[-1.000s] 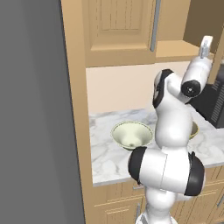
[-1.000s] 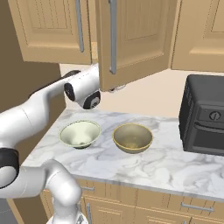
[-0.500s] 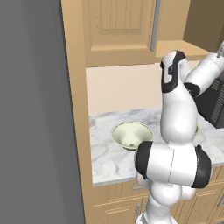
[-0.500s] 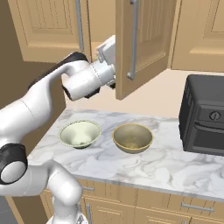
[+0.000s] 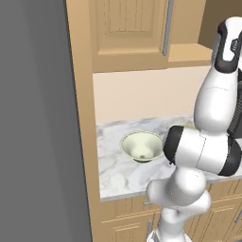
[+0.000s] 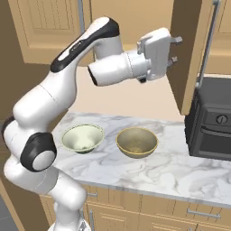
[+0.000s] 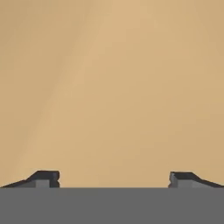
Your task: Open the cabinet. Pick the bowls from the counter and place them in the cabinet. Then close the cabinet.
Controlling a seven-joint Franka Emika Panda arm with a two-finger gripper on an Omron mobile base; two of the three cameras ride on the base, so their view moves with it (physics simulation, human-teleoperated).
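The cabinet [image 6: 45,31] hangs above the counter [image 6: 171,171]. Its left door is closed, and its right door [image 6: 187,58] stands swung far out, edge-on, with the grey bar handle [image 6: 206,45] on the far side. My gripper [image 6: 176,49] is open and empty, fingertips right at the door's inner face. In the hand view that wood face [image 7: 113,87] is very close beyond the gripper [image 7: 113,178]. The cream bowl [image 6: 82,137] and the tan bowl [image 6: 136,142] sit side by side on the marble. The cream bowl [image 5: 142,145] also shows beside my arm on the counter [image 5: 118,170].
A black microwave [image 6: 212,128] stands on the counter at the right, just below the open door. A tall grey panel [image 5: 38,118] walls off the left side. Lower wooden cabinets [image 6: 149,214] run under the counter.
The right cabinet door has swung from slightly ajar to wide open. My arm has swept up and to the right with it, the open gripper staying at the door.
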